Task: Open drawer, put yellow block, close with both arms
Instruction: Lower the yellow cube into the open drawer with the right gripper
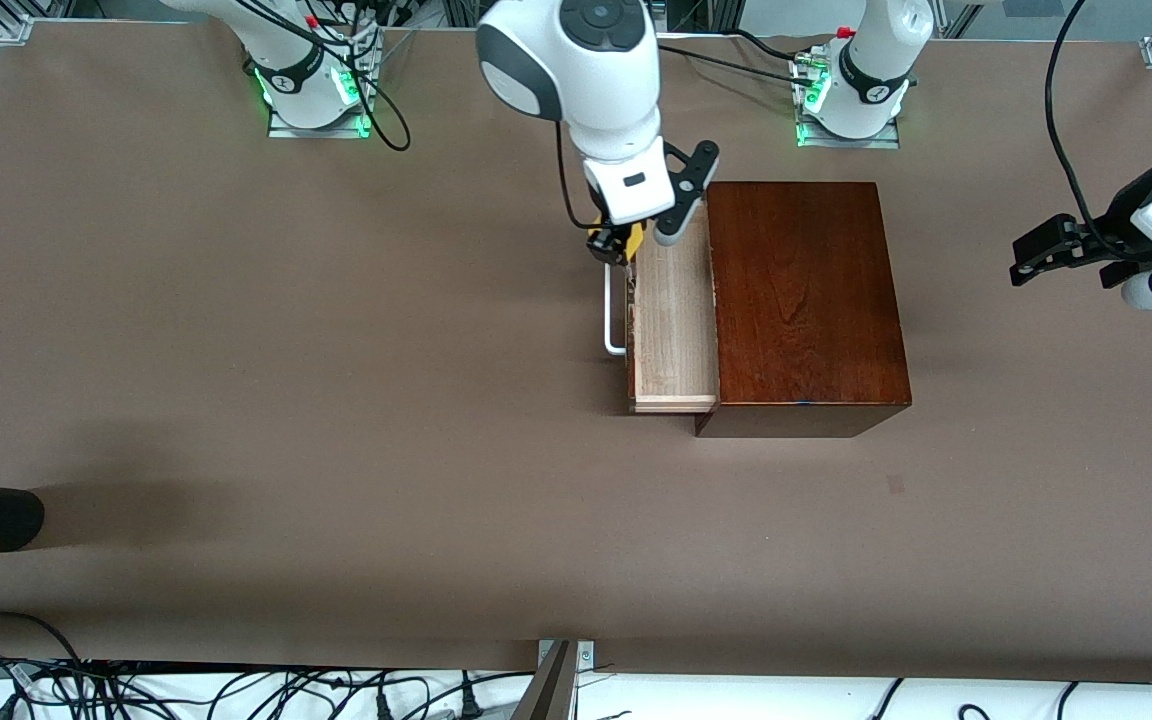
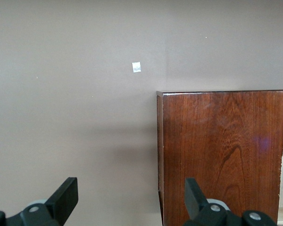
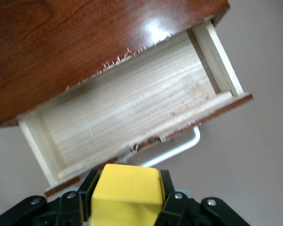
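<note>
My right gripper (image 3: 126, 207) pinches the yellow block (image 3: 126, 195) above the handle (image 1: 614, 318), drawer (image 3: 132, 113) tray just upward in frame; left gripper (image 1: 1071, 257) waits spread.

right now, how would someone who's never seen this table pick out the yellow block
Find the dark reddish-brown wooden box on the table; its pale drawer is pulled open. Over the drawer's front edge, the right gripper is shut on the yellow block, the only bright yellow thing here.
</note>
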`<action>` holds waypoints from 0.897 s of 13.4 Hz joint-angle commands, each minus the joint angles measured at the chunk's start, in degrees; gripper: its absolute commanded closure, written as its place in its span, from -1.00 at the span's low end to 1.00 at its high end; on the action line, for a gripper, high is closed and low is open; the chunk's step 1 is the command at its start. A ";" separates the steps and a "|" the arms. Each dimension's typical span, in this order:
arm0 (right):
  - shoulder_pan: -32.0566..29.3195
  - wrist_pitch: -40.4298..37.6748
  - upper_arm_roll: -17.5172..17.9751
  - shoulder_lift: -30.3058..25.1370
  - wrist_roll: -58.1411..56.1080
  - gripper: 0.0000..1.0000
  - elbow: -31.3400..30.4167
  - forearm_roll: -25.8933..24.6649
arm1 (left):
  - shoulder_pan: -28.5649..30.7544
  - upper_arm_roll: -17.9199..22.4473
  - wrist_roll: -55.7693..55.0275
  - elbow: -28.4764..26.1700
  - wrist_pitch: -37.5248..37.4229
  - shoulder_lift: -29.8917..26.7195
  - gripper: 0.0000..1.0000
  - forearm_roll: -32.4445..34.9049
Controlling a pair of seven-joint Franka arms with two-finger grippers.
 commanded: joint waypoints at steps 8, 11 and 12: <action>2.88 9.08 -0.62 6.88 -0.29 0.60 4.07 -5.48 | 0.57 -0.16 0.60 1.94 -1.03 0.88 -1.00 -0.63; 3.15 10.75 -0.71 8.03 -0.20 0.60 4.07 -5.74 | 0.49 -0.16 0.60 1.94 -1.03 0.88 -1.00 -0.63; 3.23 11.19 -0.71 8.20 -0.20 0.60 4.07 -5.74 | 0.57 -0.16 0.60 1.94 -1.03 0.96 -1.00 -0.63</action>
